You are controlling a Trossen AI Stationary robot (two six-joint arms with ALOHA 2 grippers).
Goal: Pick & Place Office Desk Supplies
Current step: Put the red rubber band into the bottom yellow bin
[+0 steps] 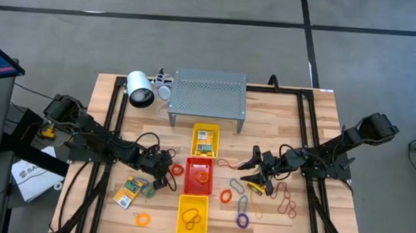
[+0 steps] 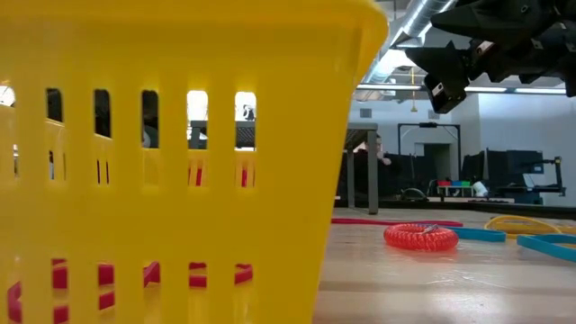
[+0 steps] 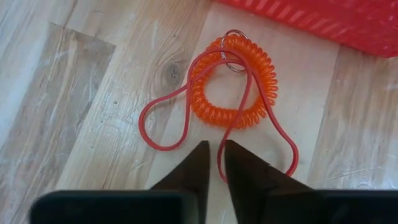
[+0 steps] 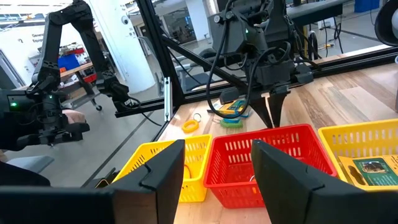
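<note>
The counter [image 1: 317, 131] is pale planked wood, smooth with visible grain and knots. The red tray [image 1: 198, 174] and yellow tray [image 2: 180, 162] are slotted plastic, lightly glossy. An orange coil band [image 3: 236, 81] looks like shiny plastic, with a metal ring. The left claw [image 3: 214, 163] fingers are matt black

arms: black, jointed | cables: black, looped | left claw [image 3: 214, 163]: dark tapered fingers

The red tray [image 1: 199, 174] stands just beside the left gripper [image 1: 166, 168], with a yellow tray behind.
</note>
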